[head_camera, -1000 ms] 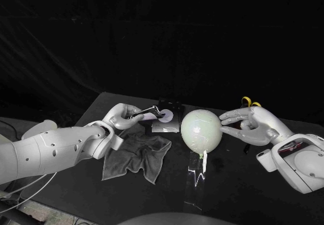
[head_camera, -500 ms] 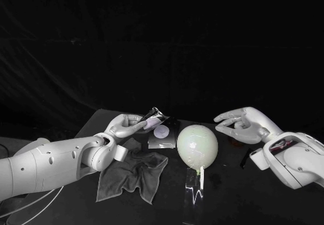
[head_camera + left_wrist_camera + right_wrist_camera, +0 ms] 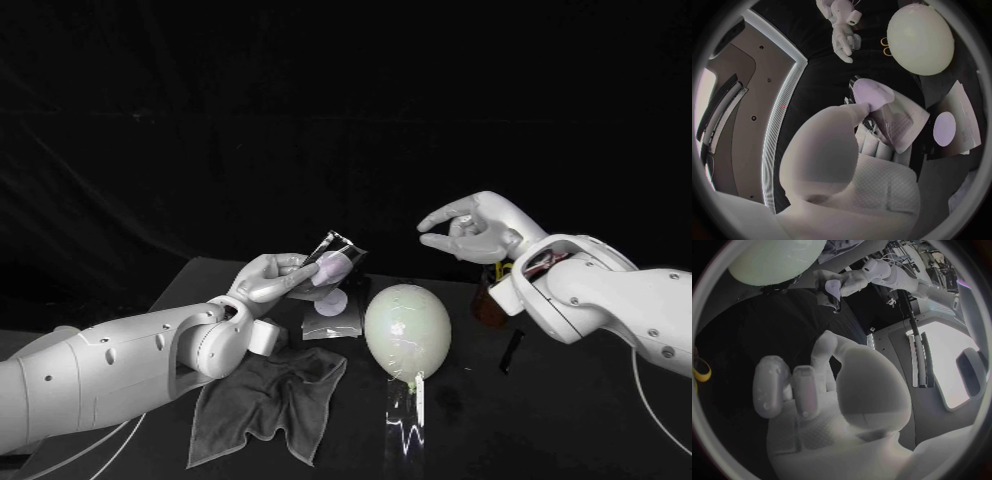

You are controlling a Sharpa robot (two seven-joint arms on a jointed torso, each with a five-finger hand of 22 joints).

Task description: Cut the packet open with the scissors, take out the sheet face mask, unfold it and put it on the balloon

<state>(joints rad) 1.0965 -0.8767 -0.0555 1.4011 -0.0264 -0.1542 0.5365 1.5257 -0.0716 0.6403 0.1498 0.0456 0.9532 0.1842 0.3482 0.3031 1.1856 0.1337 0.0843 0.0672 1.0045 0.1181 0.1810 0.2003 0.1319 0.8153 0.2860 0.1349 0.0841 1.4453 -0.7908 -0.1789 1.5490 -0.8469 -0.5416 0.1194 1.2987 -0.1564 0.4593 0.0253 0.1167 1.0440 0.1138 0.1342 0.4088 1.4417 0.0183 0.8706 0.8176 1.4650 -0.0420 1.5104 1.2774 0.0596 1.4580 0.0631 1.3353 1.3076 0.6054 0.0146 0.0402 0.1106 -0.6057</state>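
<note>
My left hand [image 3: 276, 278] gripped the packet [image 3: 335, 263], holding it above the counter [image 3: 565, 405], just left of the balloon [image 3: 405, 320]. My right hand [image 3: 473, 226] hung high on the balloon's far right, its fingers curled on nothing.

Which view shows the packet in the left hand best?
The left wrist view: the packet is close and large, its printed face and the left hand holding it plain. The head view shows it smaller and tilted; the right wrist view shows a tiny pale patch.
</note>
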